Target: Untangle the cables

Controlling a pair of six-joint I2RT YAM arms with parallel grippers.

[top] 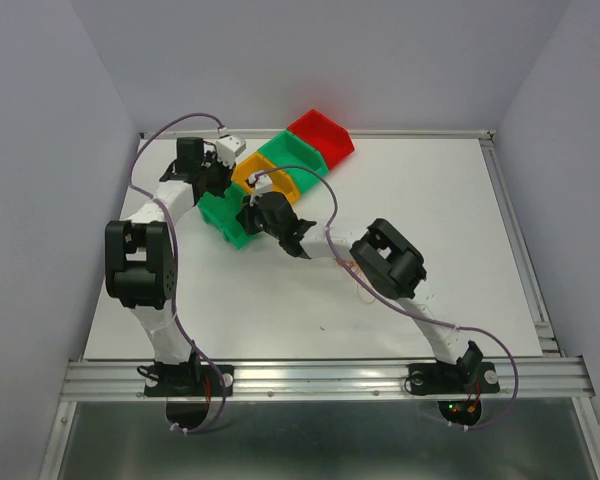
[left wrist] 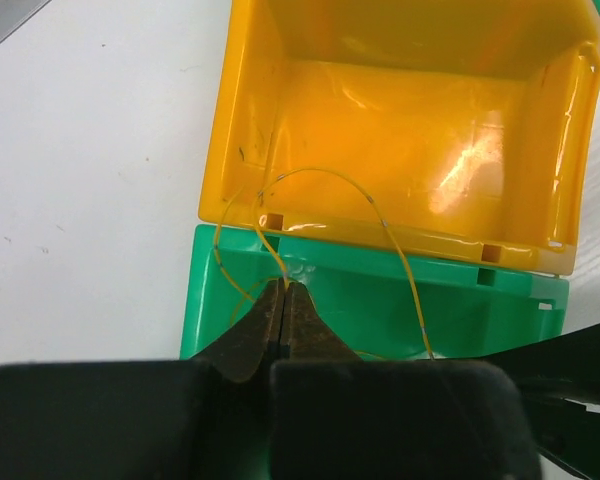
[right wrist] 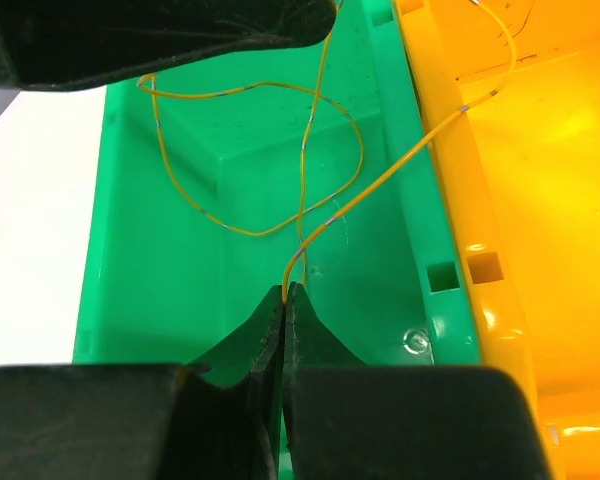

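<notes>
Thin yellow cables (right wrist: 250,229) loop inside the near green bin (right wrist: 180,260) and over its rim into the yellow bin (right wrist: 520,200). My right gripper (right wrist: 285,288) is shut on one yellow cable just above the green bin's floor. My left gripper (left wrist: 284,285) is shut on a yellow cable (left wrist: 330,172) at the seam between the green bin (left wrist: 420,300) and the yellow bin (left wrist: 400,140). The cable arcs up over the yellow bin's front wall. In the top view both grippers, left (top: 223,183) and right (top: 250,213), meet over these bins. The left gripper's dark body (right wrist: 160,35) hangs at the top of the right wrist view.
Four bins stand in a diagonal row at the table's back: green (top: 223,225), yellow (top: 272,180), green (top: 298,155), red (top: 322,135). A faint thin strand (top: 363,293) lies on the white table by the right arm's elbow. Grey walls close in both sides.
</notes>
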